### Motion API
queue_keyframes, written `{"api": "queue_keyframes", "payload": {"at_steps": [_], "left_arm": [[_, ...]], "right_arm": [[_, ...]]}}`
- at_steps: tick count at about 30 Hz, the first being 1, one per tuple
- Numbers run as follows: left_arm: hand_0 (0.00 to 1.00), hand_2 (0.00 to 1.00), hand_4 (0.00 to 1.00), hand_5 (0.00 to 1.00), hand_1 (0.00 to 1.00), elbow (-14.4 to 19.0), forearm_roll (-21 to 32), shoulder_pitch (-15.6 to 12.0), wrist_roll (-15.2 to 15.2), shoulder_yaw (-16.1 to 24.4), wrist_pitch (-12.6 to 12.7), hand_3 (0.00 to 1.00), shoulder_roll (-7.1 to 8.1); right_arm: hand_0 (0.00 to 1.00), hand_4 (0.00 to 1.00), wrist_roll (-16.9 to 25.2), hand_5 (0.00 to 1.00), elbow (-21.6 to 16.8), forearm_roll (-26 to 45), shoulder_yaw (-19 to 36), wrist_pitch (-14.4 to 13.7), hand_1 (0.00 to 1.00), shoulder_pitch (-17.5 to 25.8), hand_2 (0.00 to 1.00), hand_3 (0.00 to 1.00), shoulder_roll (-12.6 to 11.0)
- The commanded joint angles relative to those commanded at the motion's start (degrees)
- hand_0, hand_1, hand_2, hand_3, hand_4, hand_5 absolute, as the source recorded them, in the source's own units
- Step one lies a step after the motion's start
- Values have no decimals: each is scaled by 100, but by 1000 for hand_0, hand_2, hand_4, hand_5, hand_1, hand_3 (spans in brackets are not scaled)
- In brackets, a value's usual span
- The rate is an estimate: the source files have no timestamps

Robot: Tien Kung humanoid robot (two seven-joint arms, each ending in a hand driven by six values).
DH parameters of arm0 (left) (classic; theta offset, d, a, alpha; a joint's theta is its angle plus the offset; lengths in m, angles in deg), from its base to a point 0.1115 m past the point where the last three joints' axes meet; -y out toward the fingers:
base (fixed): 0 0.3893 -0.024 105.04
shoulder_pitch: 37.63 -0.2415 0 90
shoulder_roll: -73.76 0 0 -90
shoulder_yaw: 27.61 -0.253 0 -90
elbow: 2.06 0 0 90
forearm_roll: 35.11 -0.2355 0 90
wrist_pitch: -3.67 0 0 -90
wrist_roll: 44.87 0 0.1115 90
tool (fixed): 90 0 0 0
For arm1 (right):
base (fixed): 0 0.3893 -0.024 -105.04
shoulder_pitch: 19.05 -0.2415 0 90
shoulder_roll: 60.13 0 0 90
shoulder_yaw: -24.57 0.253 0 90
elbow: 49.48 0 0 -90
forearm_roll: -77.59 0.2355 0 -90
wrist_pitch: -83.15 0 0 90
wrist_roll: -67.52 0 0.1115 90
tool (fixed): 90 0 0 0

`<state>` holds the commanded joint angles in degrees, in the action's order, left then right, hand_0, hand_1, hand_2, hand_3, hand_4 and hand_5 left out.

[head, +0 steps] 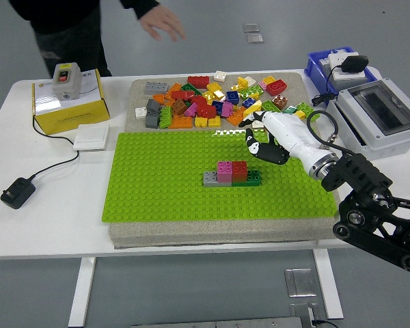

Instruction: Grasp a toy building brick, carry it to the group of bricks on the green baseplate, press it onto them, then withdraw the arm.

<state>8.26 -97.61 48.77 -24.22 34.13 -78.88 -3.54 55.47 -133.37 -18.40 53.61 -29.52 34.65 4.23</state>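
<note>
The right hand (263, 145) hovers at centre right of the frame, above the green baseplate (157, 184) and just short of the loose brick pile (212, 99) at upper centre. Its fingers (251, 140) look loosely curled with nothing between them. The group of bricks (232, 173) sits in a row at the middle of the baseplate, a red brick (240, 170) among them, well clear of the hand and below it in the frame. My reading is that the pressing is done and the arm is in the withdrawal step. The next move calls for pulling the arm toward the right edge without brushing the pile. A person's hand (160, 20) is raised at the top, off the desk (48, 198).
</note>
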Motion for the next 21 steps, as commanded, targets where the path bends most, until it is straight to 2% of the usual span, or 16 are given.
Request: {"api": "queue_keyframes", "payload": {"at_steps": [6, 10, 11, 16, 17, 21], "left_arm": [[675, 451, 118, 659, 643, 0, 4, -14, 12, 14, -9, 649, -31], [675, 451, 118, 659, 643, 0, -14, -15, 14, 40, -7, 649, -39], [676, 452, 118, 658, 644, 0, -17, -10, 12, 45, -6, 649, -40], [676, 452, 118, 658, 644, 0, -17, -3, 7, 48, -8, 649, -52], [677, 454, 117, 658, 645, 0, -20, -5, 9, 52, -9, 649, -55], [677, 454, 117, 658, 645, 0, -30, -12, 13, 72, -8, 649, -62]], "right_arm": [[148, 260, 286, 470, -59, 578, 916, -259, 191, 713, 728, 715, -74], [148, 260, 507, 470, -32, 1000, 1472, -305, 191, 1088, 728, 715, -64], [228, 351, 578, 471, -19, 1147, 1648, -301, 357, 1181, 741, 720, -63], [228, 351, 755, 471, -21, 1595, 2233, -260, 357, 1373, 741, 720, -65], [287, 483, 779, 533, -28, 1646, 2360, -253, 499, 1407, 741, 739, -62], [287, 483, 857, 533, -43, 1769, 2649, -236, 499, 1541, 741, 739, -59]]}}
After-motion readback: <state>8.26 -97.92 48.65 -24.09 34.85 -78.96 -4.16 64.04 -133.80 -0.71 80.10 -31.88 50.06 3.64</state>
